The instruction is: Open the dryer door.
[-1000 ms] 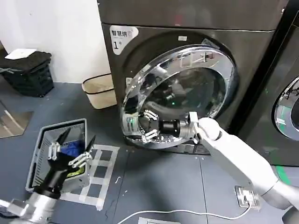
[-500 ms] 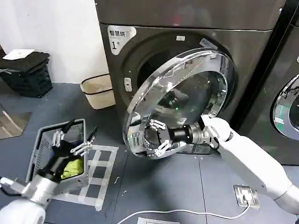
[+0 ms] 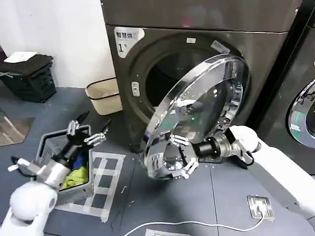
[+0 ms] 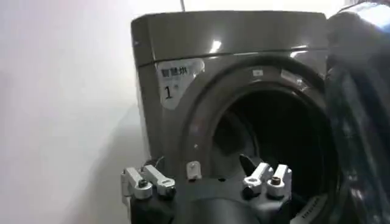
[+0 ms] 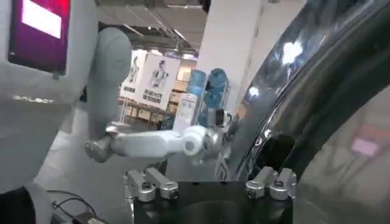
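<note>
Swinging job, head view: dryer door hangs part open off the "1" machine, hinged on its right side, free edge out to the near left, drum opening exposed. Right pincer sits at the door's low free edge, fingers spread wide, touching or just off the chrome ring; can't tell which. Left pincer spread, empty, hovering over a grey basket on the floor, well apart from the door.

Left wrist view: left pincer fingers apart, nothing between; machine front and dark drum beyond.

Right wrist view: right pincer fingers apart, door's dark curved rim just beside it.

Handling, my read: door is rigid, fairly heavy, moves on a fixed arc only. Chrome is slick, glass is breakable, so avoid pushing on the pane. Best purchase is hooking the ring's free edge far from the hinge for max leverage & following the arc w/o side load.
</note>
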`<state>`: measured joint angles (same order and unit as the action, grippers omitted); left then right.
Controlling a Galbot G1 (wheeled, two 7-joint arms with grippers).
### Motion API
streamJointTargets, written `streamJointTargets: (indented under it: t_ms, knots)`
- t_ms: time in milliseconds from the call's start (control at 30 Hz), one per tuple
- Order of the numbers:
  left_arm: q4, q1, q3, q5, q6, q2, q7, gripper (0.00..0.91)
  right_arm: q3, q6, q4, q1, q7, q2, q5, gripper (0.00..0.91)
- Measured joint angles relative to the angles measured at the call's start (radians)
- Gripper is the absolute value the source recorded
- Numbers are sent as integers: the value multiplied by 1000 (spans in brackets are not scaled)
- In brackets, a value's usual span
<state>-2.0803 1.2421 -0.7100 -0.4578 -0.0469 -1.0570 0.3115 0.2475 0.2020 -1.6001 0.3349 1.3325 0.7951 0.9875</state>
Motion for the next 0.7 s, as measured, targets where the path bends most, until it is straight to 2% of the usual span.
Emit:
streamJointTargets:
  t_ms: [400, 700]
  knots:
    - [110, -165, 125, -24, -19, 5, 39, 907, -108, -2, 27, 63, 8, -89, 10, 907]
    - [181, -278, 251, -21, -16, -5, 89, 907, -285, 1, -2, 217, 11, -173, 8, 907]
